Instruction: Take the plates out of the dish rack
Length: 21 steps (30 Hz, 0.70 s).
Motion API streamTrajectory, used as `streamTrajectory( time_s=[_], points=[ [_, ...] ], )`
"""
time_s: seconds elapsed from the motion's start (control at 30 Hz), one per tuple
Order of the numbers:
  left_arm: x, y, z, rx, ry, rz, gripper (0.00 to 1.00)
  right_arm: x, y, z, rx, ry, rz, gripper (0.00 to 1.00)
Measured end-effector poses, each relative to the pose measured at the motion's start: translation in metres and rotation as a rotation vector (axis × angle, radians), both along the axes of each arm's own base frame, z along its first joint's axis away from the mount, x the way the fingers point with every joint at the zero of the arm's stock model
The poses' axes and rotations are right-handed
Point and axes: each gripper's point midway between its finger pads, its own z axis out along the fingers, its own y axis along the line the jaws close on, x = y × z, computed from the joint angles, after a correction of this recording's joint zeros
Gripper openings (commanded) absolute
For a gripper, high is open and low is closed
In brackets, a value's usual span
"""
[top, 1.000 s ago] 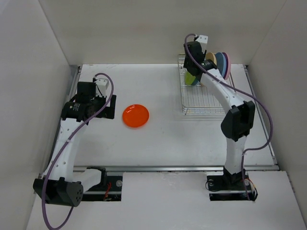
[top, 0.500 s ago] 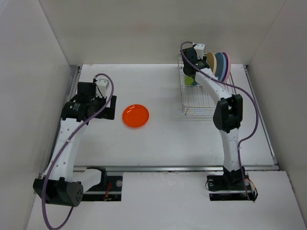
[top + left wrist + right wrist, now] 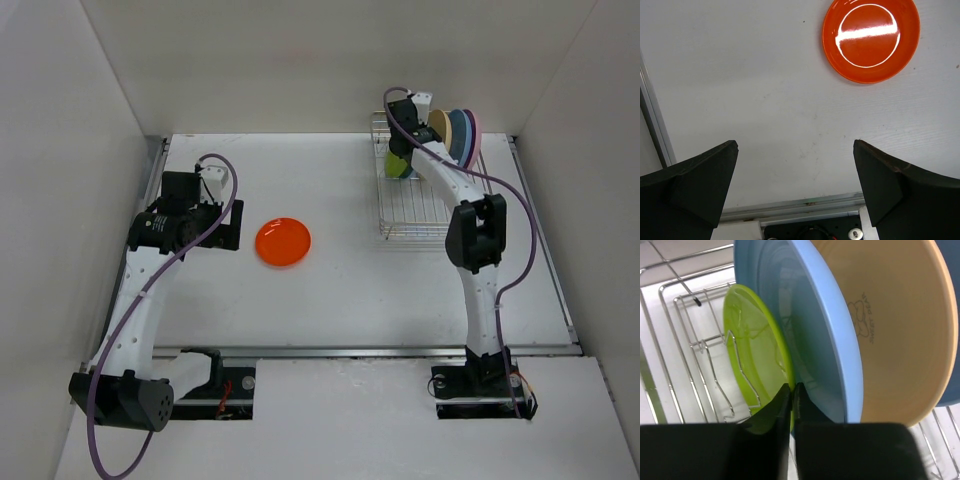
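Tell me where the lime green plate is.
In the top view, the lime green plate stands in the dish rack at the table's far right, just left of the light blue plate.

Finish: orange plate (image 3: 871, 39) glossy plastic, glare streak. lime green plate (image 3: 752, 360) smooth, sheeny. dish rack (image 3: 430, 215) bright metal wire. tabletop (image 3: 765, 100) matt white, lightly scuffed.

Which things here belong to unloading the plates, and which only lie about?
Belong: silver wire dish rack; in it, small lime green plastic plate, larger light blue plate, tan plate, darker blue plate, pink plate; small orange plastic plate, flat on the white table.
Lying about: nothing loose; only purple cables and the metal rail.
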Motion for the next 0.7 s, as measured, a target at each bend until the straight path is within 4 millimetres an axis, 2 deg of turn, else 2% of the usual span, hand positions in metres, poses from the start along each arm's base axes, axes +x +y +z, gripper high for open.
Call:
streamTrajectory(
  time_s=[0.2, 0.3, 0.4, 0.5, 0.6, 0.7],
  points=[
    [0.0, 0.0, 0.0, 0.0, 0.0, 0.0, 1.0, -0.004, -0.003, 0.002, -0.018, 0.007, -0.003, 0.0],
    [0.0, 0.0, 0.0, 0.0, 0.0, 0.0, 1.0, -0.012, -0.006, 0.018, -0.036, -0.007, -0.014, 0.0],
    [0.0, 0.0, 0.0, -0.002, 0.0, -0.002, 1.0, -0.027, -0.007, 0.061, -0.066, -0.07, -0.031, 0.0],
    [0.0, -0.001, 0.0, -0.003, -0.002, -0.003, 1.0, -0.051, -0.002, 0.122, -0.065, -0.178, -0.029, 0.0],
    [-0.001, 0.0, 0.002, -0.003, -0.007, -0.003, 1.0, -0.084, 0.019, 0.193, -0.009, -0.335, 0.019, 0.0],
    [-0.001, 0.0, 0.002, -0.002, -0.009, -0.001, 1.0, -0.119, 0.048, 0.241, 0.087, -0.444, 0.15, 0.0]
  ],
)
